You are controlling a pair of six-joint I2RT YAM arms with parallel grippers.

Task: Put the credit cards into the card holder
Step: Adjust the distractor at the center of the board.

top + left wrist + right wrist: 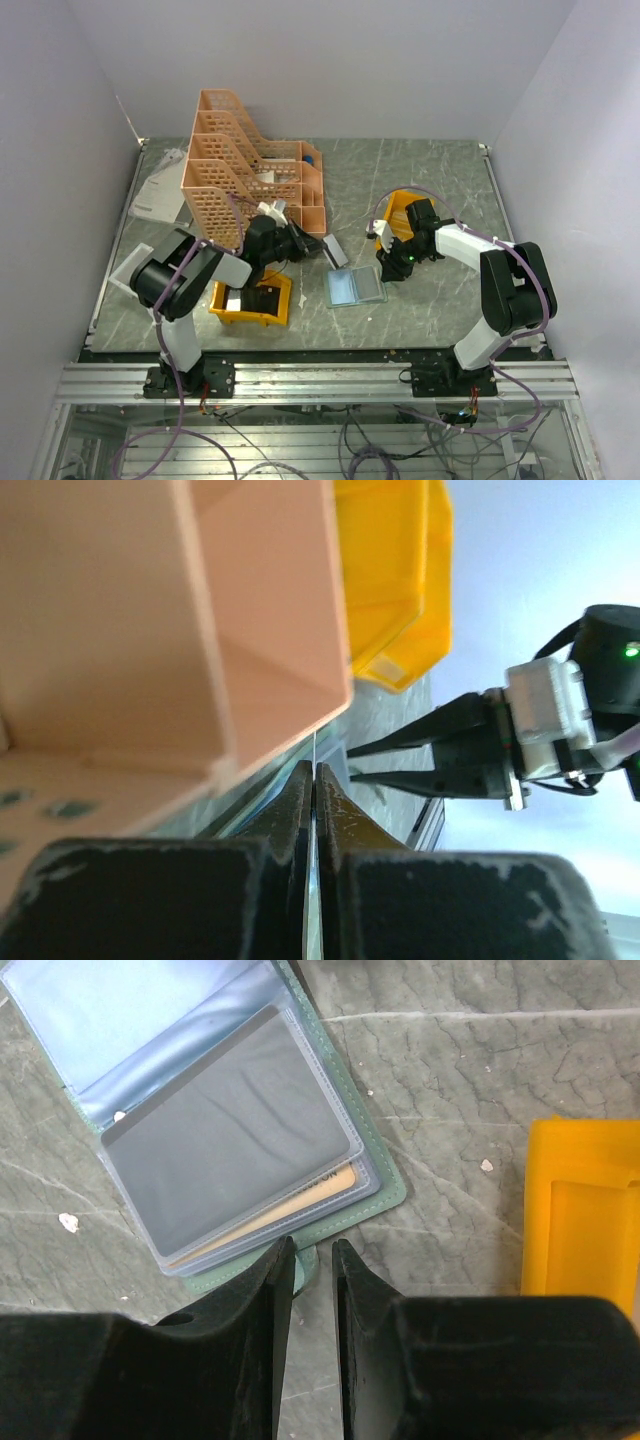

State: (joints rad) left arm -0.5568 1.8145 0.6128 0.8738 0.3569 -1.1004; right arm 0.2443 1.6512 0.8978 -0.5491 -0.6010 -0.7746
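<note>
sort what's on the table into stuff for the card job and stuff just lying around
For the job: card holder, lying open; credit card in the left fingers; tan card already in a sleeve.
Lying about: peach file rack; yellow bin with black objects; second yellow bin.

Soft, even light from above fills the top view; shadows on the grey table (430, 180) are short and faint. In the left wrist view the background is washed out pale, the peach rack (150, 630) close by is blurred, and the left gripper (313, 770) is a dark smear around the thin bright edge of a credit card (314, 745). The right wrist view is sharp on the card holder (230, 1130), its sleeves faintly glossy.
</note>
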